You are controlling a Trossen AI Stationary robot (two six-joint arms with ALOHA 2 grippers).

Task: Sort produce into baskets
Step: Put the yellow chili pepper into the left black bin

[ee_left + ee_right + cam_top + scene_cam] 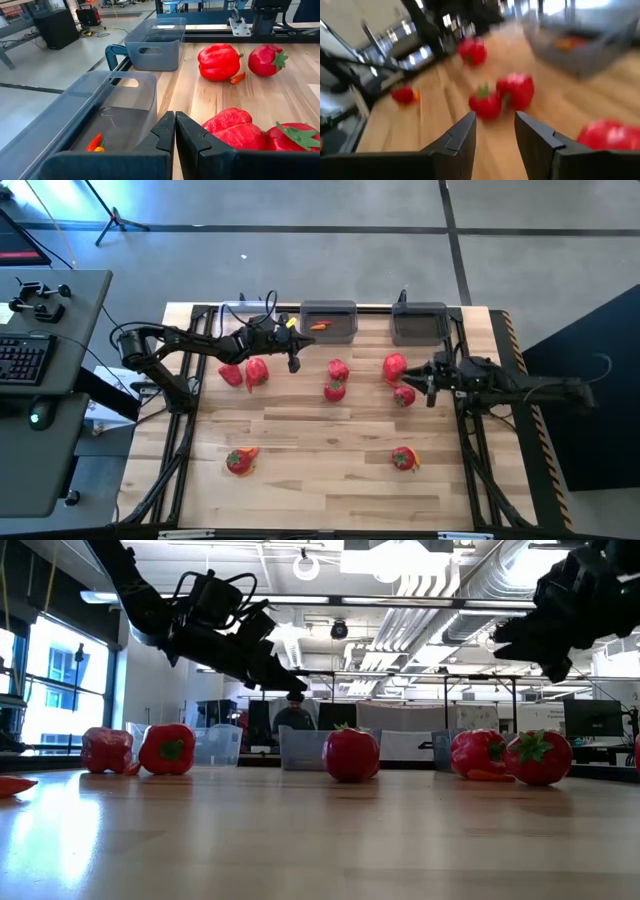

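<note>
The left gripper hangs above the counter just in front of the middle dark grey basket, its fingers pressed together with nothing between them. Inside that basket lie small orange-red chilli pieces. To that basket's left stands the clear plastic basket and to its right the other dark grey basket, all three along the counter's far edge. Two red bell peppers sit side by side under the left arm, near the clear basket. Near the middle of the counter a bell pepper touches a tomato with a green top. The right gripper is held above the counter in front of the right-hand basket, its fingers spread apart and holding nothing. Just beside it lie another bell pepper and a tomato. Toward the near edge, well apart from each other, rest a tomato with an orange piece against it on the left and a second tomato on the right. In the low view a person shows in the room beyond the baskets.
</note>
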